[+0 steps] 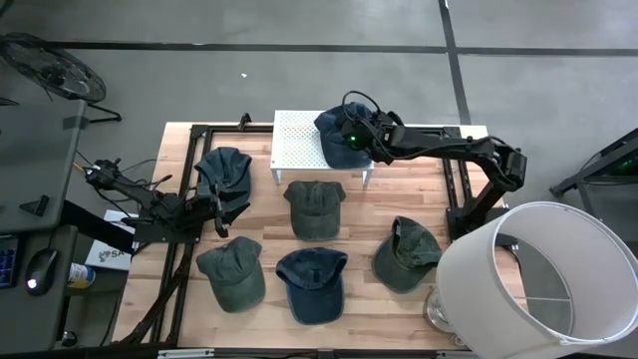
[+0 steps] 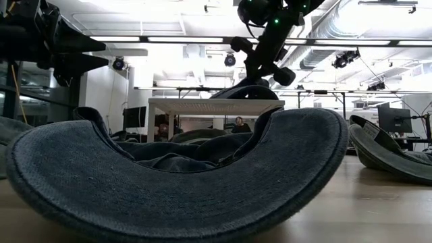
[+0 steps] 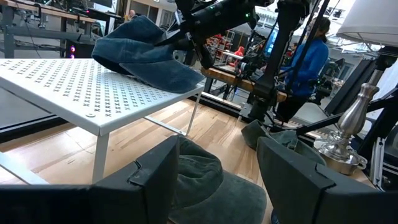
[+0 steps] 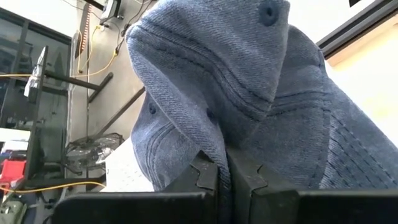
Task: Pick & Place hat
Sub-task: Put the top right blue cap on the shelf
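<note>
From above, the white perforated stand (image 1: 299, 140) at the far side of the wooden table (image 1: 374, 194) carried a blue hat (image 1: 341, 137) on its right end, where the right gripper (image 1: 361, 135) reached in from the right, while the left gripper (image 1: 211, 204) waited at the left beside a dark hat (image 1: 225, 175). The left wrist view showed that hat (image 3: 146, 53) resting on the stand (image 3: 74, 87), and the arm's own fingers (image 3: 155, 180) stood wide apart, holding nothing. In the right wrist view, the fingers (image 4: 208, 177) were pinched shut on the hat's fabric (image 4: 249, 81).
</note>
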`<state>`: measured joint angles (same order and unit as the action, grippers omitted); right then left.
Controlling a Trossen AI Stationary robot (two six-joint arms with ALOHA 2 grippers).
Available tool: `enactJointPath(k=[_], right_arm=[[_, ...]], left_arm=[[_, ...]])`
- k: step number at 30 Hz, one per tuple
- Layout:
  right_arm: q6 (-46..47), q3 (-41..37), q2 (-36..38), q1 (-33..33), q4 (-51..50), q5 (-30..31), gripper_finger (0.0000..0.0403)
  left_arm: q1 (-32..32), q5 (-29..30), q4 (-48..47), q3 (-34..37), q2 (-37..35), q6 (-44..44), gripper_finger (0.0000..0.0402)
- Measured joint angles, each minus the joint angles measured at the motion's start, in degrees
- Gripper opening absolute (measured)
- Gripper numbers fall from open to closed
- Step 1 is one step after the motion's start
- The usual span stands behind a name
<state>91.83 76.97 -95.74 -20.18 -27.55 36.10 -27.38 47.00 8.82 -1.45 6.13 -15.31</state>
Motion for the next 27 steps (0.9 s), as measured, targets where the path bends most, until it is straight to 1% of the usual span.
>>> enactJointPath(k=[4,8,22,27], right_arm=[[-0.9,0.0,0.0,0.0,-0.7,-1.2,0.0016],[-3.2,0.0,0.0,0.0,-0.7,-2.3,0.0036],[-8.6,0.0,0.0,0.0,0.9,-3.3,0.0143],[-11.9,0.0,0.0,0.0,1.9,-3.6,0.0181]], left_arm=[[0.0,0.0,0.0,0.0,0.0,0.0,0.0214],[0.0,0.0,0.0,0.0,0.0,0.0,0.0214],[0.0,0.0,0.0,0.0,0.0,0.0,0.0214],[0.0,0.0,0.0,0.0,0.0,0.0,0.0214]])
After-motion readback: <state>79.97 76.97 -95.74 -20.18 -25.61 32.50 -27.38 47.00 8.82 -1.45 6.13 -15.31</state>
